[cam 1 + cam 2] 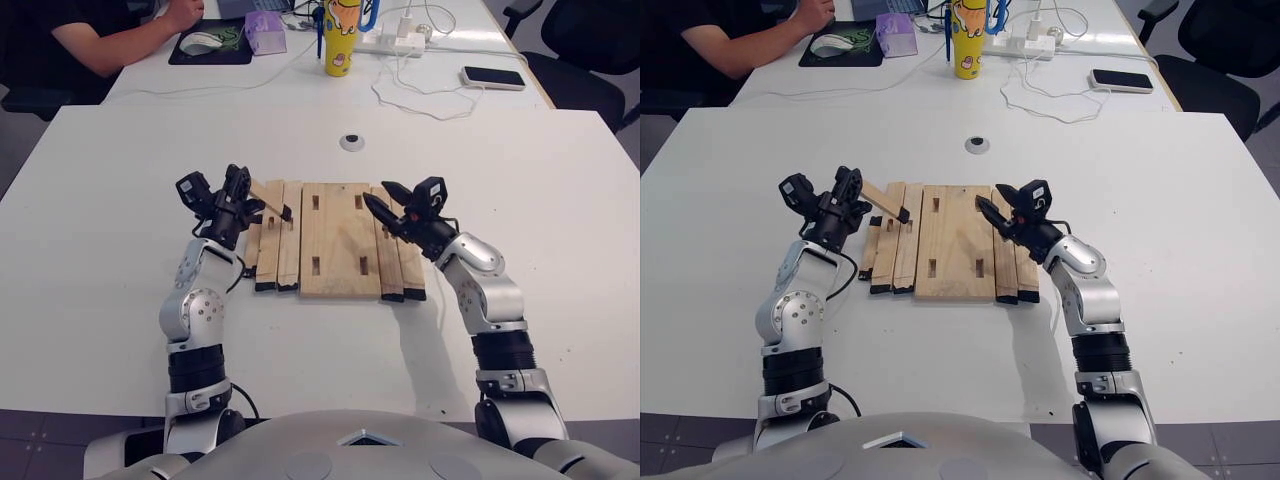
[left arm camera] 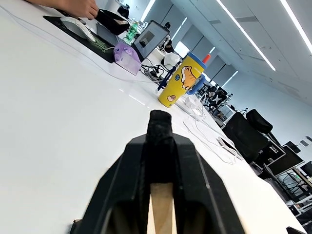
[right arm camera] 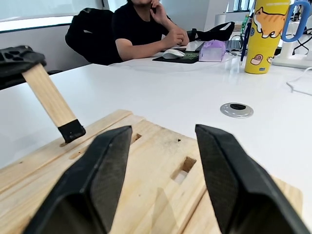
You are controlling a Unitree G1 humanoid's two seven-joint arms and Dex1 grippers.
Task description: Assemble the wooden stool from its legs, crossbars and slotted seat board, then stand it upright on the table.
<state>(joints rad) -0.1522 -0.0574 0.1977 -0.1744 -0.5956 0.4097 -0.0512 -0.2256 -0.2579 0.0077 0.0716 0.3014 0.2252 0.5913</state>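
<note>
My left gripper [image 1: 238,192] is clenched on one end of a light, stiff crossbar [image 1: 270,200], tilted over the slats [image 1: 270,252] left of the flat-lying board [image 1: 335,262]; my right gripper [image 1: 377,196] hangs spread above that board, which I judge is best pinched by an edge.

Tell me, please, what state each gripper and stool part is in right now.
left gripper: shut on the wooden crossbar.
wooden crossbar: held tilted, black tip lowest, over the loose pieces.
right gripper: open, above the seat board's right side.
seat board: flat on the table, slots empty.
loose pieces: lying flat on both sides of the board.
</note>
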